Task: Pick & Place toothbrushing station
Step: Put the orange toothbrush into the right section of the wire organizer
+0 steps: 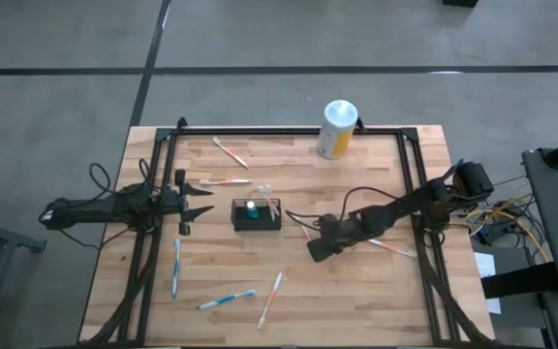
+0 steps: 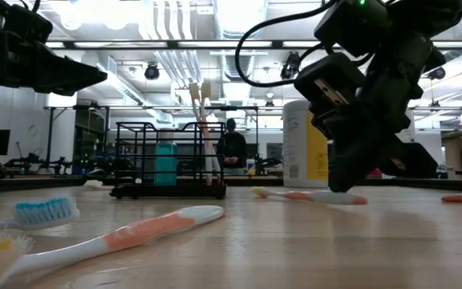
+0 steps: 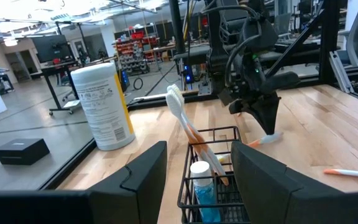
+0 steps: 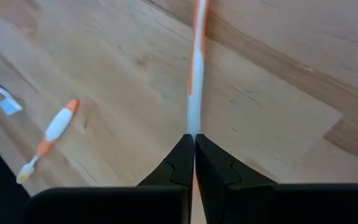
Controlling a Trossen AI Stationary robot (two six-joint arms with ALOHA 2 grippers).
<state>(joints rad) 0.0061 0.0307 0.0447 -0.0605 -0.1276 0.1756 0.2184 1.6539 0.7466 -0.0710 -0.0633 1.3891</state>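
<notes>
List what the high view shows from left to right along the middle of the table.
Left gripper, jaws open → toothbrushing station holding two toothbrushes → right gripper, jaws shut just above an orange-and-white toothbrush.

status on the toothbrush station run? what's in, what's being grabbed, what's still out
Done: the black mesh basket holds two orange-and-white toothbrushes leaning up and a small blue tube.
In hand: nothing; the right gripper is shut just above an orange-and-white toothbrush lying on the table right of the basket. The left gripper waits open beside the basket.
Left: about six loose brushes on the table, among them a blue one.
</notes>
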